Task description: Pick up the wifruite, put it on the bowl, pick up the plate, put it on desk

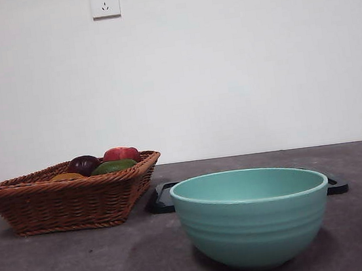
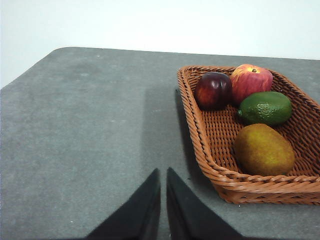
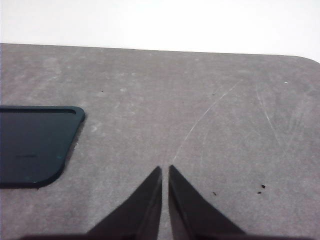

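Hovering clenched and empty, left gripper (image 2: 163, 200) and right gripper (image 3: 165, 197) wait above the desk (image 1: 65, 269). Nothing is done yet: wifruite (image 2: 264, 149) lies in basket (image 2: 200, 130); bowl (image 1: 253, 222) empty; plate (image 3: 30, 145) behind.

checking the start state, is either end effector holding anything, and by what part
Nothing is held. The left end effector is shut and empty over the desk beside the basket; the right end effector is shut and empty too.
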You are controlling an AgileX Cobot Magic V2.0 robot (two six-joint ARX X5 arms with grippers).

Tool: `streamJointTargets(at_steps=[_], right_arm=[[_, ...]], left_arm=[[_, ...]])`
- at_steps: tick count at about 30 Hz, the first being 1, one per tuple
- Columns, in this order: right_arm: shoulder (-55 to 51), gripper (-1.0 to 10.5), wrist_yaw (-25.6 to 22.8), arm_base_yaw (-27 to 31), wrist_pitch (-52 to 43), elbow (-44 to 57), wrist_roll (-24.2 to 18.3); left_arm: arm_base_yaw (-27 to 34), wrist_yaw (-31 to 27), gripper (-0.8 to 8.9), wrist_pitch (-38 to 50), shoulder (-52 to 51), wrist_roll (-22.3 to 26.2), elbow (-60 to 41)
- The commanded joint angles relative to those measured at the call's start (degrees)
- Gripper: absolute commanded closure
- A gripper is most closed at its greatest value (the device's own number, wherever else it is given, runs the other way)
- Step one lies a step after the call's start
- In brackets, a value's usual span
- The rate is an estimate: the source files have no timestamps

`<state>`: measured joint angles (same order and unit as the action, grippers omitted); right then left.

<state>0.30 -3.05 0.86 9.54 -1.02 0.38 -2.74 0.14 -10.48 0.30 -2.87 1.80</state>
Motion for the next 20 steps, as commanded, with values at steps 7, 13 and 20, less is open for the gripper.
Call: streamJointTargets(at_steps=[7, 13, 20], right_arm=[[-0.09, 9.3, 1.11, 0.09, -0.5, 0.37, 6.34], [-0.09, 9.4, 4.5, 0.02, -0.59, -0.15, 10.21], [-0.04, 9.4, 4.52, -0.02, -0.46, -4.2, 18.01]], left_arm=[[0.11, 0.22, 7.98, -0.22, -0.11, -0.55, -1.14], [0.11, 0.2, 7.98, -0.2, -0.11, -0.66, -0.5], [0.11, -0.33, 7.98, 0.2, -0.11, -5.07, 3.65]])
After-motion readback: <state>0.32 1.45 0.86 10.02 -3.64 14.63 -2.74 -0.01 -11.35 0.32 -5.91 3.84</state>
